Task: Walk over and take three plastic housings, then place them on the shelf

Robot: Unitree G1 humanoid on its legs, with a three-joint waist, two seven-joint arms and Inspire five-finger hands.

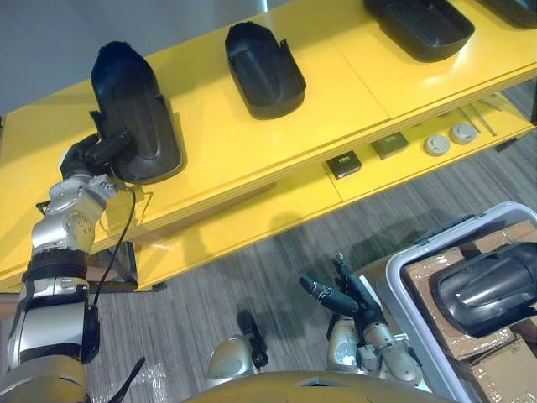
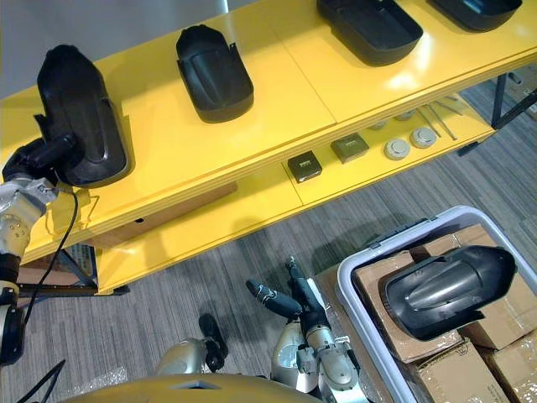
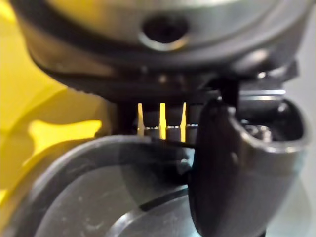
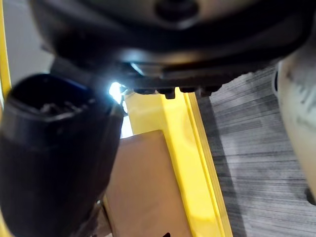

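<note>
No legible text, label or number anywhere

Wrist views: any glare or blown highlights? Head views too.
Right wrist view: one blown-out white spot beside the right hand. Left wrist view: no glare, only a dull sheen on the housing in the left hand. Left eye view: pale glare on the shelf top at its right end.
</note>
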